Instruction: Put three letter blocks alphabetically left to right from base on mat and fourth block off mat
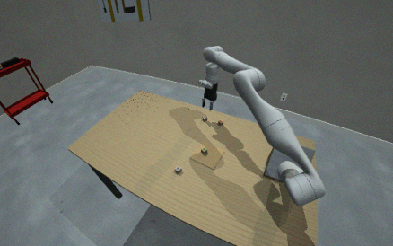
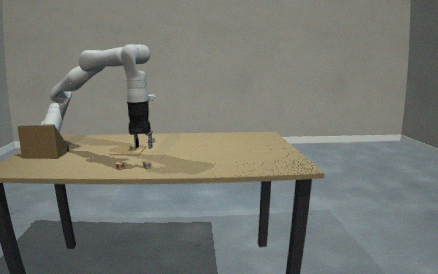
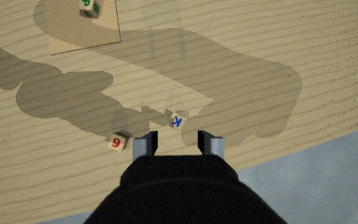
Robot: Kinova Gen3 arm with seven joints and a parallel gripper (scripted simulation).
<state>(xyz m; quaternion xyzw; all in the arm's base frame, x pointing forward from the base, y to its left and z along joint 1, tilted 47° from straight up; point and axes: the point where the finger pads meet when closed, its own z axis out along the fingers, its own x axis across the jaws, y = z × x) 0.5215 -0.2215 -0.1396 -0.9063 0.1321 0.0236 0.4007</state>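
Note:
My gripper [image 1: 207,105] hangs open and empty above the far side of the table. In the wrist view its fingers frame a block with a blue K [image 3: 176,120] just ahead of them, lying on the bare table. A block with a red 6 [image 3: 117,142] lies to the left of it. A block with a green letter [image 3: 90,7] sits on the tan mat [image 3: 82,25]. In the top view the K block [image 1: 205,118] and the 6 block [image 1: 220,122] lie beyond the mat [image 1: 207,157], the green block [image 1: 204,151] lies on it, and a fourth block [image 1: 178,170] lies off it nearer the front.
The table edge runs close behind the K block, with grey floor [image 3: 310,175] beyond it. The robot's base [image 1: 296,180] stands at the right end of the table. A red cart [image 1: 20,87] stands far off on the floor.

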